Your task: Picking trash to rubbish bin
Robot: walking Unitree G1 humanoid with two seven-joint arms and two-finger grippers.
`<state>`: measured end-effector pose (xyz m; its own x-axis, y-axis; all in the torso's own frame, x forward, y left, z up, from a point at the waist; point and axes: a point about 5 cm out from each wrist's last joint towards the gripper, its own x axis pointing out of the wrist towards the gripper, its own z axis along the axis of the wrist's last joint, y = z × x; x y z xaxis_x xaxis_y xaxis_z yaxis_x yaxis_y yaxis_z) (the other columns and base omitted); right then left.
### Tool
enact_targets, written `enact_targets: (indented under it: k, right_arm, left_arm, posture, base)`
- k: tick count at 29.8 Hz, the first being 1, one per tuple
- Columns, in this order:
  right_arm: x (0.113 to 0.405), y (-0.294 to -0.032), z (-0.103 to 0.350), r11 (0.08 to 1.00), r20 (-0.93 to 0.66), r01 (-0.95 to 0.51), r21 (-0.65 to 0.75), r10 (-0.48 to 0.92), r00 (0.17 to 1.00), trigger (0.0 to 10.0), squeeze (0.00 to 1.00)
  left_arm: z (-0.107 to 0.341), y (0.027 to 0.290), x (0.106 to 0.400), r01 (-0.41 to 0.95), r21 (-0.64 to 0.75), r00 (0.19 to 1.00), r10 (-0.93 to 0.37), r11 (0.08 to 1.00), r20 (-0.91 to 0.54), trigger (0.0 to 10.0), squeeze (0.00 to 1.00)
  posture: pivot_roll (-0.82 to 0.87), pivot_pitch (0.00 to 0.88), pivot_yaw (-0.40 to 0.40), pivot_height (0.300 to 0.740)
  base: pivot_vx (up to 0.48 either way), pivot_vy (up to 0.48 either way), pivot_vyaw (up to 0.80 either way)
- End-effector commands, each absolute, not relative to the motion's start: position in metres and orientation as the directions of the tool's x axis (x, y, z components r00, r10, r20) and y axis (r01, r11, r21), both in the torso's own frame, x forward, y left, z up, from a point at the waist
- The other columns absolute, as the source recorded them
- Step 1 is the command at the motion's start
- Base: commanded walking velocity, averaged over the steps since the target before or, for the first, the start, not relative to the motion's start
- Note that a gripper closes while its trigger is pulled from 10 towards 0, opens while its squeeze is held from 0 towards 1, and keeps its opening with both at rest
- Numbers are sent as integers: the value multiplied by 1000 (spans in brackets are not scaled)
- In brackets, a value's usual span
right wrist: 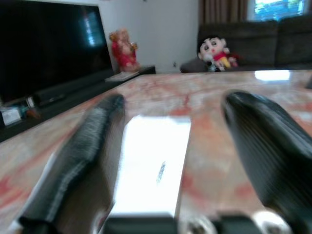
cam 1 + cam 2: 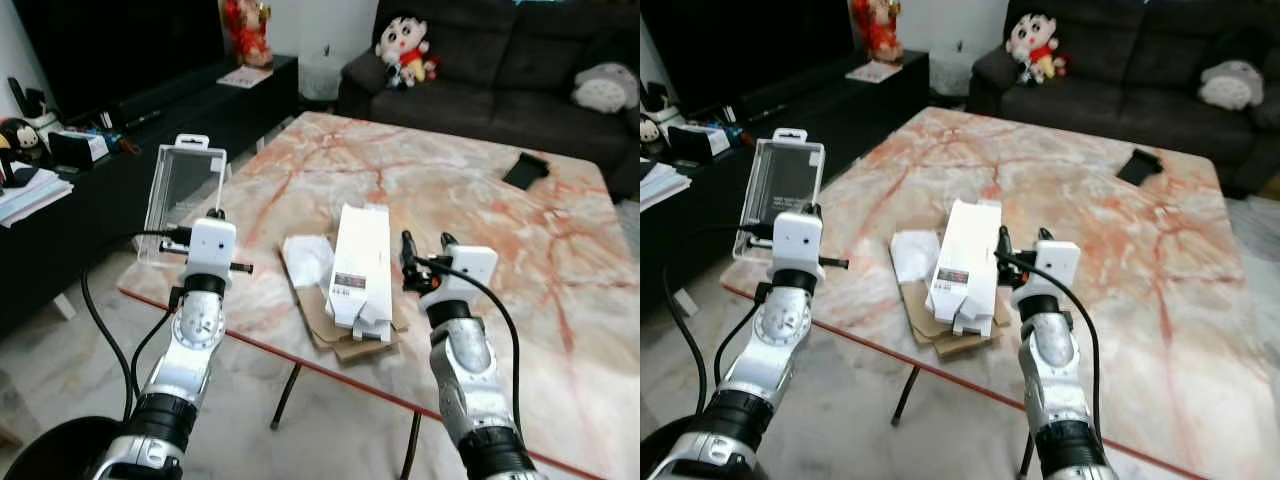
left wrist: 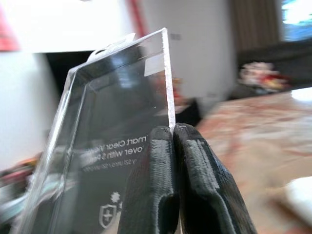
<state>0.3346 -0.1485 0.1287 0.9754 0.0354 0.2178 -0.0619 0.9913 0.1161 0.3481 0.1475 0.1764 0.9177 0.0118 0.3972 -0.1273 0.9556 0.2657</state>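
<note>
My left gripper (image 2: 214,214) is shut on the edge of a clear plastic package (image 2: 181,196), held upright off the table's left corner; in the left wrist view the package (image 3: 107,146) has printed lettering and the fingertips (image 3: 175,141) pinch its rim. My right gripper (image 2: 424,244) stands open just right of a long white box (image 2: 360,268) lying on flat brown cardboard (image 2: 340,335) on the marble table (image 2: 480,200). A crumpled white wrapper (image 2: 308,260) lies left of the box. The right wrist view has the white box (image 1: 153,168) ahead between its fingers.
A black phone-like item (image 2: 526,169) lies at the table's far right. A dark sofa (image 2: 500,70) with a doll (image 2: 403,47) and a grey plush (image 2: 606,88) stands behind. A low black TV cabinet (image 2: 120,150) with clutter runs along the left.
</note>
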Motion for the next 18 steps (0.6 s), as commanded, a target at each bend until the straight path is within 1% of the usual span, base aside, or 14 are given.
enact_targets:
  k: [1,18]
  right_arm:
    - [337,-144,134,990,233,-78,116,49,971,10000,0]
    - [335,-145,130,990,219,-79,116,52,974,10000,0]
  left_arm:
    - [173,154,346,-144,279,921,26,950,388,10000,0]
    - [170,157,345,-149,273,925,36,950,379,10000,0]
  posture:
    - [150,0,-27,740]
    - [148,0,-33,740]
  base:
    - [-307,0,0]
    - [-300,0,0]
